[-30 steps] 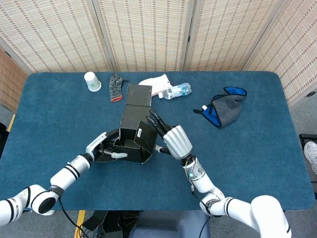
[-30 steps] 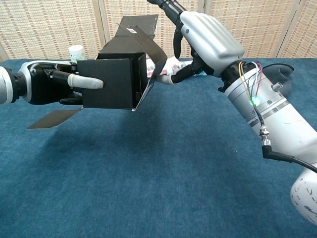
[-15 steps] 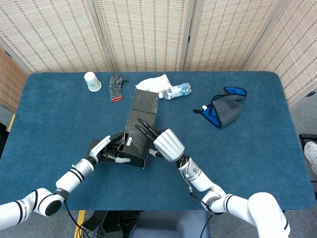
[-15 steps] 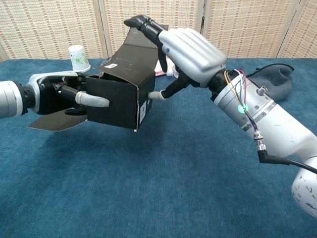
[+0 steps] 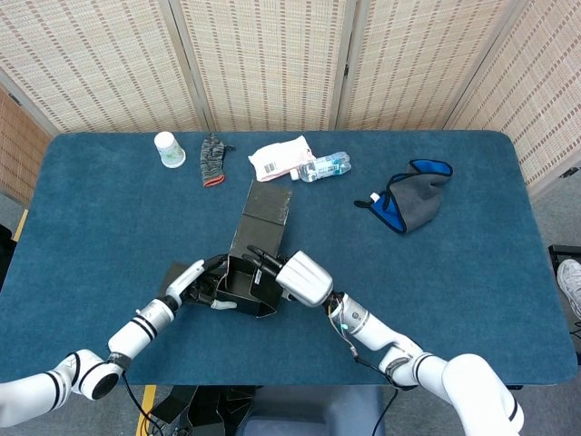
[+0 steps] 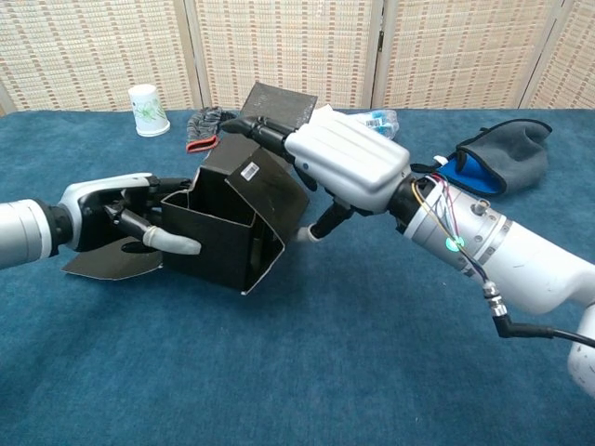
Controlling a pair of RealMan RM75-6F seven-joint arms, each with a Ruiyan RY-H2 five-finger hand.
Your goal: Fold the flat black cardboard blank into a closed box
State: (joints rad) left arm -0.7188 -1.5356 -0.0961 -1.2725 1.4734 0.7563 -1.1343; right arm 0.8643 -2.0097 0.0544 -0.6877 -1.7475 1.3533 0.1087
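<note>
1. Black cardboard box: half-formed, tilted, its lower edge seemingly on the blue worktop; open mouth facing up and toward the left hand.
2. Long axis: runs away from the robot; the long lid flap stretches out behind the box.
3. Left hand: at the box's left wall, fingers curled over the wall's edge, gripping it; a loose side flap lies flat beneath.
4. Right hand: lies over the top right panel, fingers extended, pressing it; thumb contact underneath probably, view poor.
5. Judgement: lid flap is nearer the right hand; closing requires swinging it forward over the mouth.
</note>
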